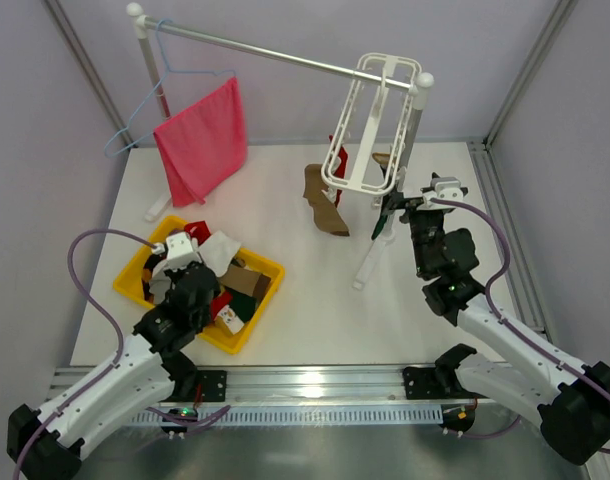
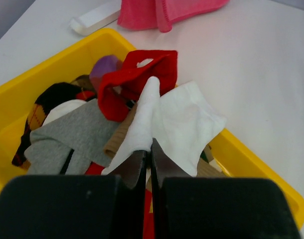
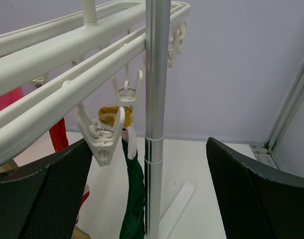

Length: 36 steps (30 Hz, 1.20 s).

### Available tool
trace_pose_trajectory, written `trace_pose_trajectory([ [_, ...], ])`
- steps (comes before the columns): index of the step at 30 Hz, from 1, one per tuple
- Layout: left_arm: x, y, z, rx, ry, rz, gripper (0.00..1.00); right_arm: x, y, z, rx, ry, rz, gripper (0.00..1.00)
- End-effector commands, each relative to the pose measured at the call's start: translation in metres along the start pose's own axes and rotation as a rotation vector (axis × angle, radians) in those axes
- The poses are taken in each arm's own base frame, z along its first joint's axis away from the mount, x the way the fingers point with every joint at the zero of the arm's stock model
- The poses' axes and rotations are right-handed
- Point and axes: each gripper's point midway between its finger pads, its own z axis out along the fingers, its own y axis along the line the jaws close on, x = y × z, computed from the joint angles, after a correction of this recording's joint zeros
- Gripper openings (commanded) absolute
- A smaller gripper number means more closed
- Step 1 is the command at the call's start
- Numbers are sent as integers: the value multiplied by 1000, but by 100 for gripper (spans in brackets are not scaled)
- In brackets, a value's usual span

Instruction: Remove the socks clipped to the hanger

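Note:
The white hanger (image 1: 370, 120) hangs on the rail at the back right. A red sock (image 1: 337, 160), a tan-brown sock (image 1: 323, 205) and a dark green sock (image 1: 385, 215) hang clipped to it. My right gripper (image 1: 400, 205) is open beside the green sock. In the right wrist view the hanger (image 3: 67, 64) is at the upper left. The green sock (image 3: 134, 199) hangs from a clip there, between my spread fingers (image 3: 152, 199). My left gripper (image 1: 185, 262) is over the yellow bin (image 1: 270, 268). It (image 2: 151, 147) is shut on a white piece of sock (image 2: 177, 119), with a red sock (image 2: 134, 84) behind it.
The rack's upright pole (image 3: 157, 99) stands between my right fingers, its white foot (image 1: 368, 265) on the table. A pink-red cloth (image 1: 200, 140) and a light-blue wire hanger (image 1: 145, 110) hang at the back left. The bin (image 2: 256, 172) holds several loose socks.

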Motion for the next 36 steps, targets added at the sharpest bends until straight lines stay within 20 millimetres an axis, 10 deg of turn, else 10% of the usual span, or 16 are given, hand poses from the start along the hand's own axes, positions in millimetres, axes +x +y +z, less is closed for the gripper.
trace_pose_trajectory([
  [1,-14,22,-8,-112,0,-44,0,-17,-4,5,28,-54,32,93],
  [11,-27,59,-27,-226,-46,-181,0,-17,-6,4,33,-56,34,94],
  [22,-18,49,-21,-210,-12,-186,3,-16,-6,4,34,-52,34,94],
  [25,-17,45,-19,-207,-6,-190,59,-17,-6,4,33,-53,33,94],
  [26,-16,44,-19,-205,-5,-190,99,-17,-6,4,34,-53,33,94],
  [36,-23,37,-13,-199,-46,-224,100,-18,-8,2,42,-57,43,94],
])
